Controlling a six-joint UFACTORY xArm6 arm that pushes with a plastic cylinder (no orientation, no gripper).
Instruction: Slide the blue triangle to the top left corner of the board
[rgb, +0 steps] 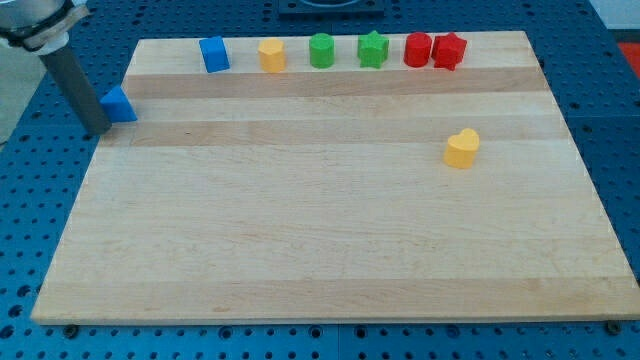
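Note:
The blue triangle (120, 104) sits at the board's left edge, a little below the top left corner, partly overhanging the edge. My rod comes down from the view's top left, and my tip (97, 128) rests just off the board, touching the triangle's left side. A blue cube (214, 54) stands near the top edge to the right of the corner.
Along the top edge stand a yellow block (272, 55), a green cylinder (321, 50), a green star (373, 49), a red cylinder (417, 49) and a red star (449, 50). A yellow heart (462, 148) lies at mid right. The wooden board (320, 240) sits on a blue perforated table.

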